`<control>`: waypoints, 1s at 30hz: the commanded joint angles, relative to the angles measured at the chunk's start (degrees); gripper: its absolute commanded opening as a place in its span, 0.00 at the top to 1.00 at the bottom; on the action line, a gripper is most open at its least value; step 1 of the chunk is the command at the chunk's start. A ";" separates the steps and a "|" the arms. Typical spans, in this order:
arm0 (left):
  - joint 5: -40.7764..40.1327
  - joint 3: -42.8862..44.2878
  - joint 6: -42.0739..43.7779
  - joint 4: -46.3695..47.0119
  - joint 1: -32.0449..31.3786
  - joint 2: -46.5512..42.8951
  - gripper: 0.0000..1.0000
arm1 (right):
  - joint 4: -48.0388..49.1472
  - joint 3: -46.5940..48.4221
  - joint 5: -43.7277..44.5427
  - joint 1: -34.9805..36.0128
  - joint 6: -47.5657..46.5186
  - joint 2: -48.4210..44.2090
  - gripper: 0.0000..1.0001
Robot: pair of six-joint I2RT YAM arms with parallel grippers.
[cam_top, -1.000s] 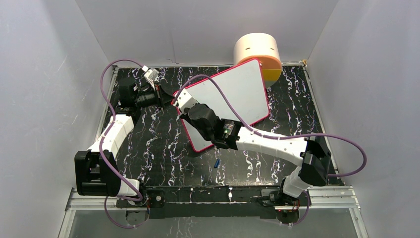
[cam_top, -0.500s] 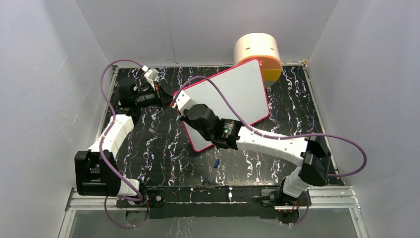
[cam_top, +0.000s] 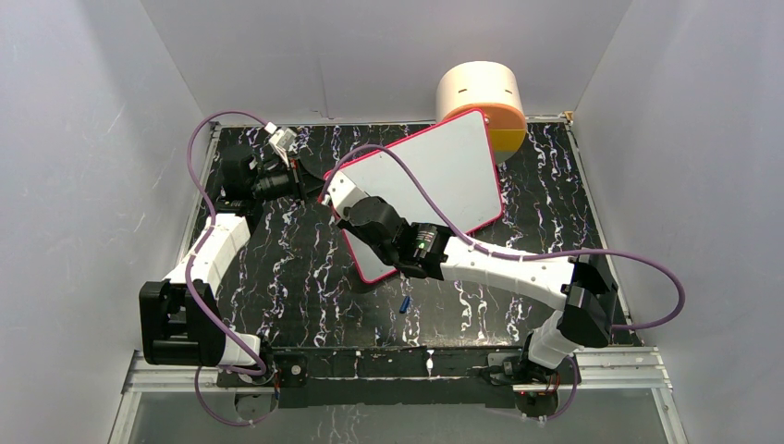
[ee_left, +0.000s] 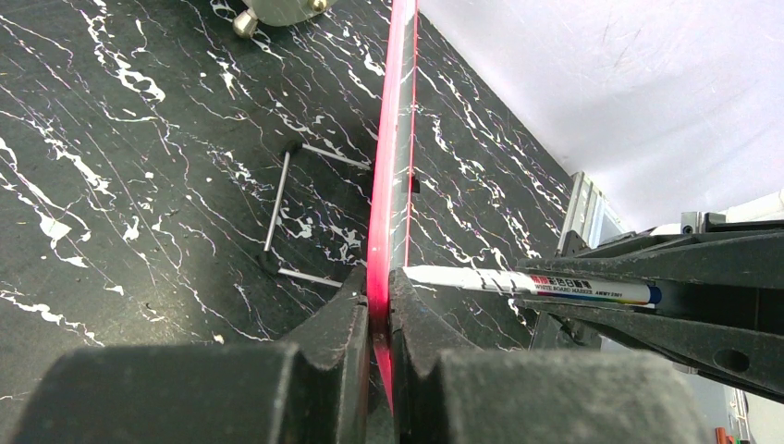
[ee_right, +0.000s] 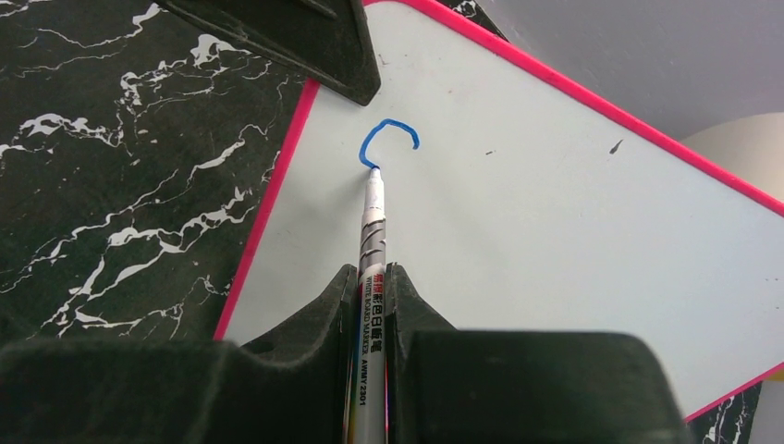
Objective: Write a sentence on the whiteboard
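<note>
- Top external view: the whiteboard [cam_top: 434, 176] is seen in the middle of the counter [cam_top: 296, 268], reaching toward the far right corner. Its long axis runs from the left side toward that corner.
- The board is raised off the counter at a tilt, and in the left wrist view it is seen edge-on [ee_left: 393, 139], with a thin wire stand [ee_left: 277, 199] lying on the counter beside it.
- It is a flat white rectangle with rounded corners and a thin pink-red frame. The counter is black with white marbled veins.
- The left gripper [ee_left: 377, 296] is closed on the board's short left edge, with the frame pinched between its dark fingers.
- The right gripper [ee_right: 370, 277] is clamped around a white-barrelled marker [ee_right: 370, 231]. The marker is pointed away from the wrist toward the board's left corner, and its tip is set on the surface.
- Of the sentence [ee_right: 386, 139], only one blue hooked stroke is written, close to the clamped corner. The marker tip touches its lower end.
- A round cream-and-orange tub [cam_top: 481, 97] is placed at the far edge, just behind the board's far corner. Its contents cannot be made out.
- A small blue piece [cam_top: 405, 303] is left on the counter near the front edge, apart from the board.
</note>
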 commanded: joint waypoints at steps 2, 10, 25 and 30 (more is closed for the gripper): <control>0.96 -0.98 3.09 -1.06 -1.24 0.05 1.00 | -0.36 1.29 3.45 -0.20 0.72 -0.54 1.00; 0.95 -0.96 3.13 -1.11 -1.24 0.05 1.00 | -3.00 0.76 2.89 -0.20 2.22 -1.11 1.00; 0.96 -0.89 3.05 -1.11 -1.24 0.30 1.00 | -5.72 1.71 0.04 0.64 3.71 -0.98 1.00; 1.10 -0.90 2.96 -1.11 -1.24 0.30 1.00 | -4.46 1.72 -1.01 0.86 4.24 -0.77 1.00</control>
